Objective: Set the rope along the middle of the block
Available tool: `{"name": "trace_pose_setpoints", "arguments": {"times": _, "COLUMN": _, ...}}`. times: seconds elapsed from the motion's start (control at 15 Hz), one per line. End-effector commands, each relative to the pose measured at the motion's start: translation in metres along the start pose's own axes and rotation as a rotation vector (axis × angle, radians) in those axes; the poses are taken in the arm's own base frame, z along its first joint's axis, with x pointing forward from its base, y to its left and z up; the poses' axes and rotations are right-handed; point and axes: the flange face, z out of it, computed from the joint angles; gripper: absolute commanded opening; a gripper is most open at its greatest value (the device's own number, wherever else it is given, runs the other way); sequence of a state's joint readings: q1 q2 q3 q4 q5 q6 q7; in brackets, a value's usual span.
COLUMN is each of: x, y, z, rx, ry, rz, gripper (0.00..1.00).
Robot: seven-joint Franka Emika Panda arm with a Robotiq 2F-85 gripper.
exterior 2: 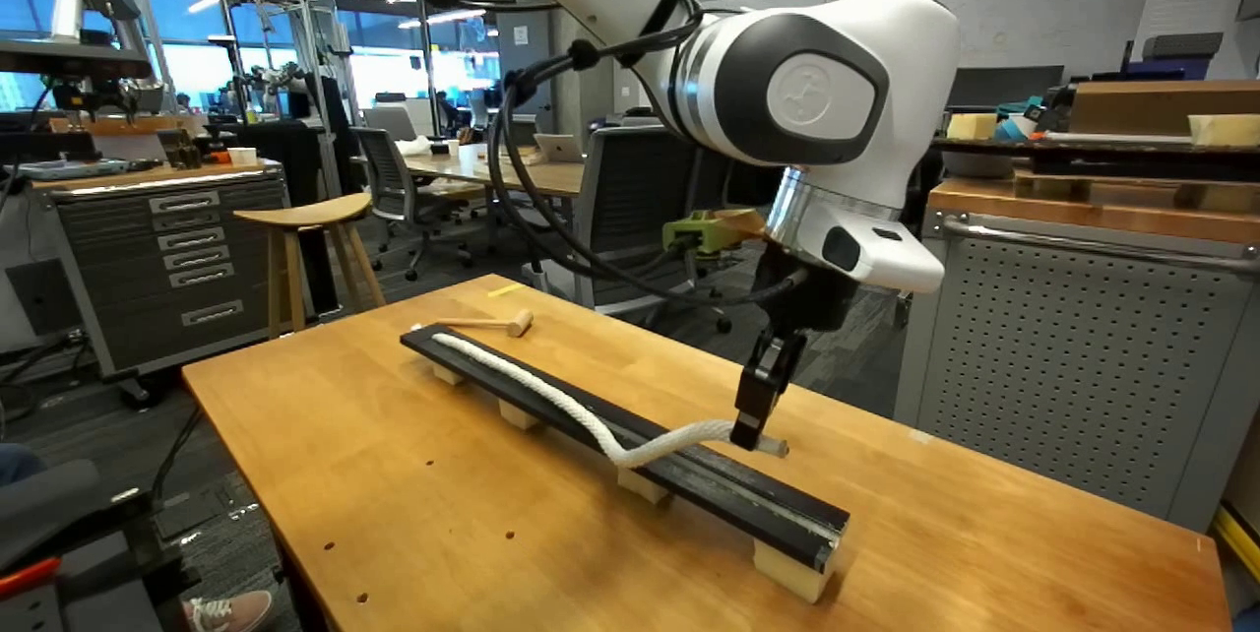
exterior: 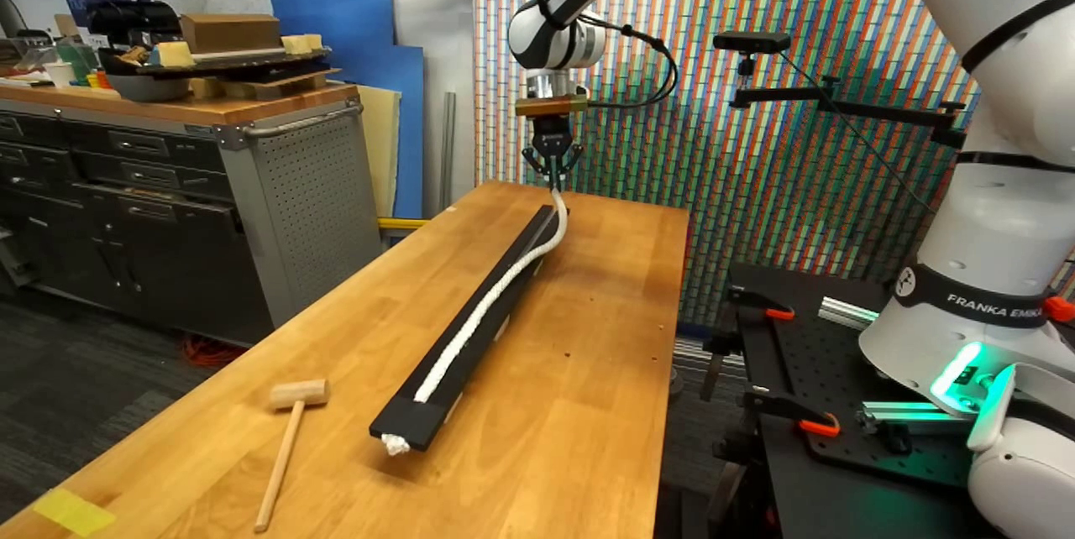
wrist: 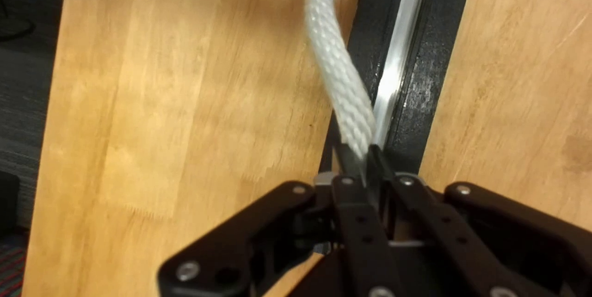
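Observation:
The black block (exterior: 413, 416) lies lengthwise on the table and also shows in an exterior view (exterior 2: 748, 492). A bright groove runs along its middle. The white rope (exterior: 470, 327) lies along the groove from the mallet end to about midway, then bends off over one edge and rises. My gripper (exterior 2: 750, 437) is shut on the rope near its free end, above the far part of the block; a short tip sticks out past the fingers. In the wrist view the rope (wrist: 334, 52) curves beside the groove up to the fingertips (wrist: 360, 153). A white tuft shows at the block's near end.
Pale wooden supports (exterior 2: 792, 568) hold the block off the wooden table (exterior: 605, 312). A small wooden mallet (exterior: 290, 438) lies beside the block's near end. Yellow tape (exterior: 74, 511) marks a table corner. A camera on an arm (exterior: 752, 42) stands beside the robot.

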State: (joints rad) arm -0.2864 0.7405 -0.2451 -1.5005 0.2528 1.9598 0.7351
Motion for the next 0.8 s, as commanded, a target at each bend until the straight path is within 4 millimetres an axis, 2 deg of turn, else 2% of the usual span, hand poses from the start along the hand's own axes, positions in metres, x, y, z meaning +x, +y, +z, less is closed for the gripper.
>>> {"name": "trace_pose_setpoints", "arguments": {"times": 0.0, "x": 0.023, "y": -0.008, "z": 0.0, "rx": 0.035, "ry": -0.018, "rz": 0.041, "gripper": 0.03}}
{"name": "trace_pose_setpoints", "arguments": {"times": 0.27, "x": 0.039, "y": -0.004, "z": 0.008, "rx": 0.025, "ry": -0.002, "rz": 0.091, "gripper": 0.03}}
{"name": "trace_pose_setpoints", "arguments": {"times": 0.73, "x": 0.051, "y": -0.008, "z": 0.031, "rx": 0.011, "ry": -0.022, "rz": 0.115, "gripper": 0.03}}
